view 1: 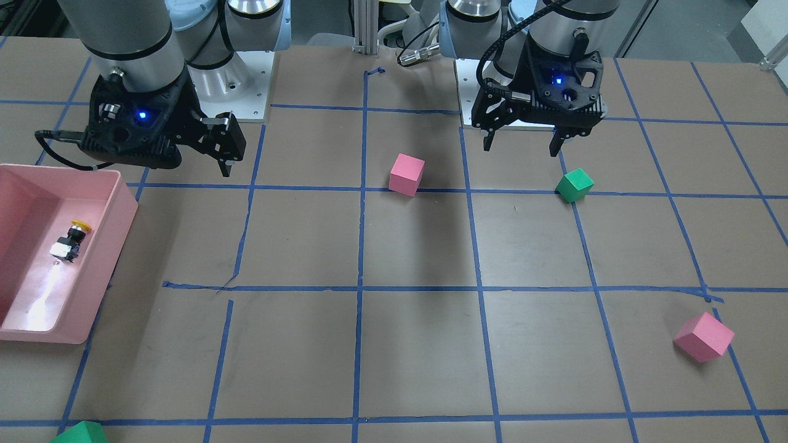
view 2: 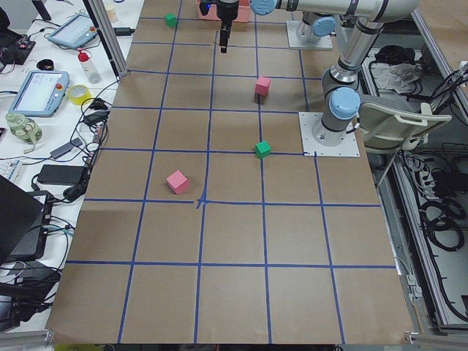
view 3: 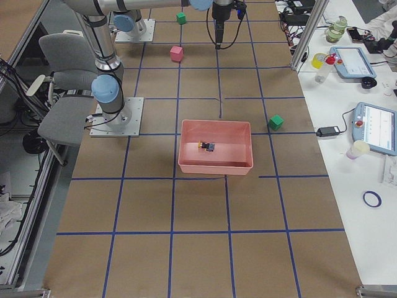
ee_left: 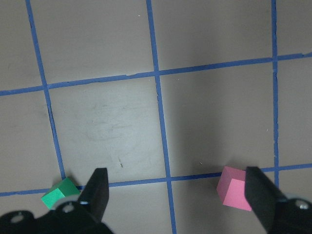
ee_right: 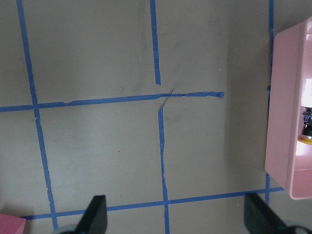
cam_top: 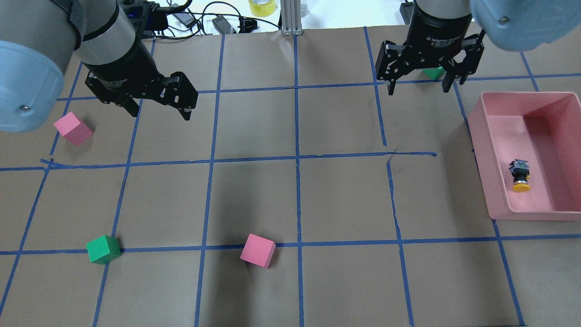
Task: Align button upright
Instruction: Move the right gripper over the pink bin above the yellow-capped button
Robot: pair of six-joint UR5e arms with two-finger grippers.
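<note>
The button (cam_top: 519, 175) lies on its side on the floor of a pink bin (cam_top: 481, 136) at the table's right, yellow cap toward the robot. It also shows in the front view (view 1: 71, 241), in the exterior right view (view 3: 206, 146), and partly at the edge of the right wrist view (ee_right: 307, 131). My right gripper (cam_top: 418, 88) hangs open and empty above the table, left of the bin's far end and apart from it. My left gripper (cam_top: 161, 113) hangs open and empty over the left half of the table, far from the button.
A pink cube (cam_top: 72, 128) lies at the left, a green cube (cam_top: 103, 249) and a second pink cube (cam_top: 258, 250) near the robot's side. Another green cube (cam_top: 433, 72) sits beyond the right gripper. Blue tape lines grid the brown table.
</note>
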